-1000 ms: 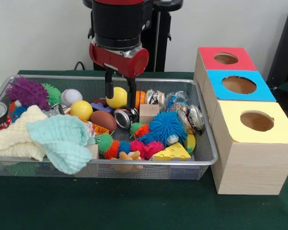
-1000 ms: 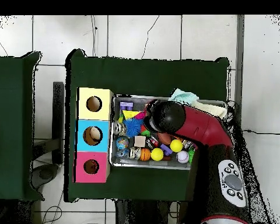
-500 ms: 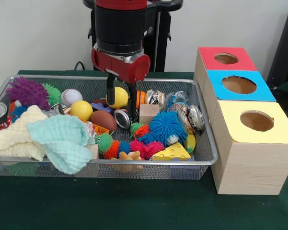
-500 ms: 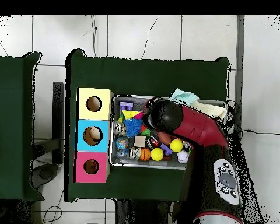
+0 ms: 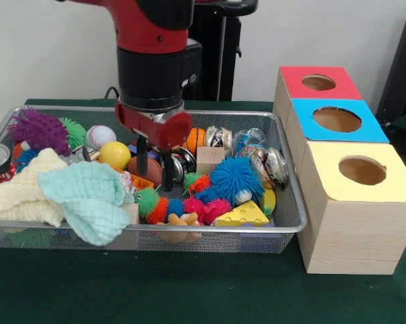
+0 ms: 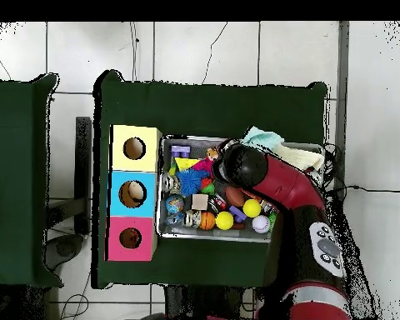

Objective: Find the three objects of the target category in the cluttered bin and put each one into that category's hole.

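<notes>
Claw down in the middle of the wire-mesh bin (image 5: 284,223), in front of the brown football.

The red and black arm's claw (image 5: 155,172) has slid from beside the yellow ball toward the near side of the bin and sunk lower — its two black fingers (image 5: 167,177) now stand apart, in front of the small brown football (image 5: 150,169) with nothing gripped between them. The yellow ball (image 5: 114,154) sits just beside it, the white baseball (image 5: 99,136) behind that, and the orange ball (image 5: 195,140) shows clear again past the wrist. The mint-green cloth (image 5: 88,198) drapes over the bin's front rim. On the green counter (image 5: 189,290) alongside stand the three wooden boxes — red-topped (image 5: 319,82), blue-topped (image 5: 337,120) and yellow-topped (image 5: 360,171), each with a round hole.
</notes>
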Controlling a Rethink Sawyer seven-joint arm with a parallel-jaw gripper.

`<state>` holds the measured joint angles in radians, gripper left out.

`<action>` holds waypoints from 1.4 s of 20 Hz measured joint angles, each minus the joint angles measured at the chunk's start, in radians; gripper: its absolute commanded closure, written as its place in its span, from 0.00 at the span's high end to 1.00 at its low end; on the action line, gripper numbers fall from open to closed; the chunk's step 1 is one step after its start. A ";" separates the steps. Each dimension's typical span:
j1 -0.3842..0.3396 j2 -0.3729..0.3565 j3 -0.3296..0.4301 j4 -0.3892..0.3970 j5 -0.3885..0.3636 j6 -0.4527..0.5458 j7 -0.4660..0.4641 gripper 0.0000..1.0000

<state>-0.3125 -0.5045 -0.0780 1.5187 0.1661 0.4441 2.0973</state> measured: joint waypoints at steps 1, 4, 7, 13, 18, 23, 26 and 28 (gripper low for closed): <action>-0.008 0.015 0.000 0.000 0.003 -0.010 0.000 1.00; -0.017 0.036 0.001 -0.001 0.004 -0.020 0.000 1.00; -0.021 0.057 0.001 -0.002 0.004 -0.022 0.000 1.00; -0.021 0.070 0.010 0.000 0.007 -0.022 0.000 1.00; -0.012 0.056 0.016 0.009 0.019 -0.022 0.000 1.00; 0.001 0.041 0.024 0.012 0.038 -0.022 0.000 1.00; -0.003 0.043 0.042 0.012 0.050 -0.025 0.000 1.00; -0.007 0.048 0.053 0.012 0.053 -0.028 0.000 1.00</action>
<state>-0.3199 -0.4568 -0.0248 1.5302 0.2187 0.4162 2.0973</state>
